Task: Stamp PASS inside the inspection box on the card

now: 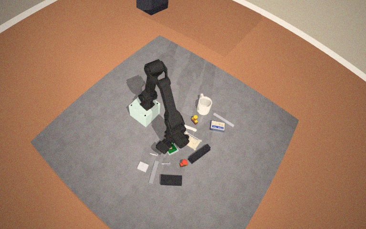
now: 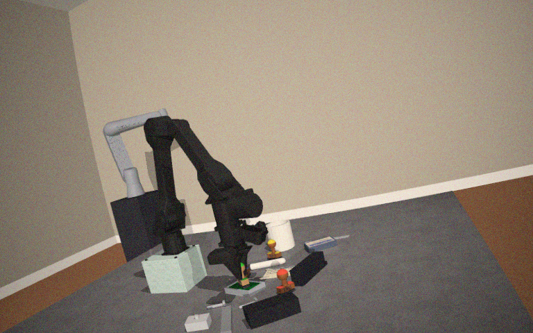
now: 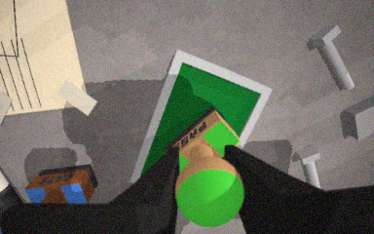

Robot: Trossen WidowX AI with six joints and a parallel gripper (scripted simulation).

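The PASS stamp (image 2: 243, 281) (image 3: 209, 197) has a green ball knob and a wooden base with green patches. My gripper (image 2: 242, 271) (image 3: 202, 153) is shut on it, one finger at each side of its neck. The stamp stands upright over the green ink pad (image 1: 172, 149) (image 2: 235, 291) (image 3: 263, 96), its base at the pad's surface; contact underneath is hidden. The base is turned relative to the pad's rim. The cream card (image 1: 193, 143) (image 2: 270, 274) (image 3: 44, 63) lies beside the pad, at upper left in the wrist view, with part of its black line print showing.
A blue-marked stamp (image 3: 63, 187) lies below the card in the wrist view. A red stamp (image 1: 184, 162) (image 2: 282, 275), a yellow stamp (image 1: 194, 119) (image 2: 271, 247), black blocks (image 1: 198, 153) (image 1: 171, 180), a mug (image 1: 204, 105), a box (image 1: 217, 126), a white rod (image 2: 268, 263) and small pegs (image 3: 336, 63) stand around.
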